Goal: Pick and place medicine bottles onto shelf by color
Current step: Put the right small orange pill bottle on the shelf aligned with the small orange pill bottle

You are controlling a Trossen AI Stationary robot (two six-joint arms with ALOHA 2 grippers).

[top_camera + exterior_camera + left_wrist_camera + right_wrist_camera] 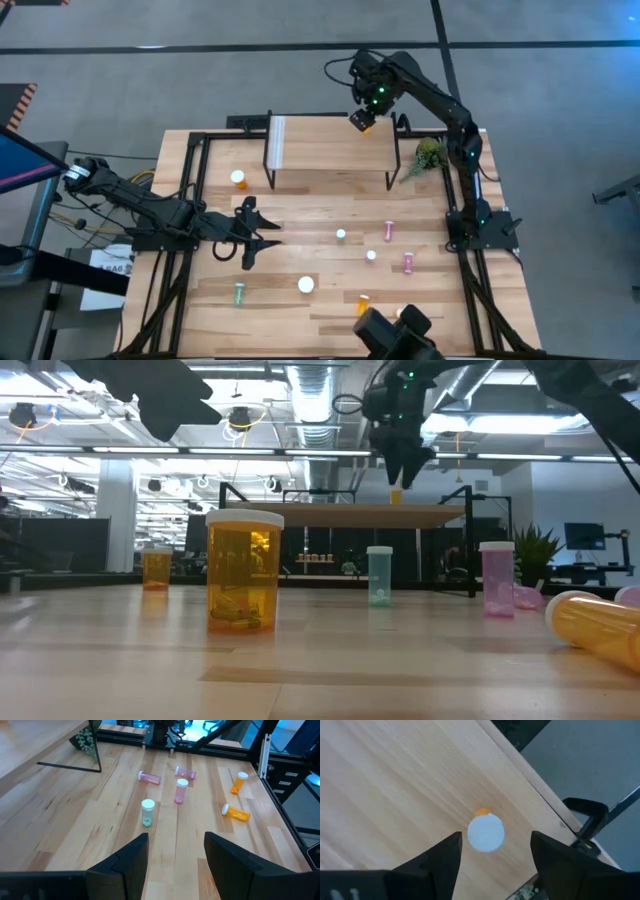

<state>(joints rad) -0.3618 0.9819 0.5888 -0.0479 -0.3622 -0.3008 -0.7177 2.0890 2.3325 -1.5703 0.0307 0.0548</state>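
High view: my right claw (pixel 364 120) hangs at upper centre over the shelf (pixel 330 135), fingers spread wide around an upright orange bottle (pixel 486 831) without gripping it. My left claw (pixel 262 235), half open and empty, waits at centre left above the table (pixel 300 205).

Table (pixel 60 820): pale wood planks, smooth, satin sheen, visible grain, framed by matt black metal rails (pixel 185 190); shelf (pixel 395 780) same light wood with fine straight grain, on thin black metal legs (pixel 394 160). Medicine bottles: translucent glossy plastic bodies, large orange bottle (pixel 244 570) and pink bottle (pixel 497 580) with reflections, caps smooth matt white plastic, e.g. white cap (pixel 486 833). Left gripper (pixel 175 862) and right gripper (pixel 492 857) fingers matt black plastic, slightly grainy; floor (pixel 560 90) dull grey, smooth.
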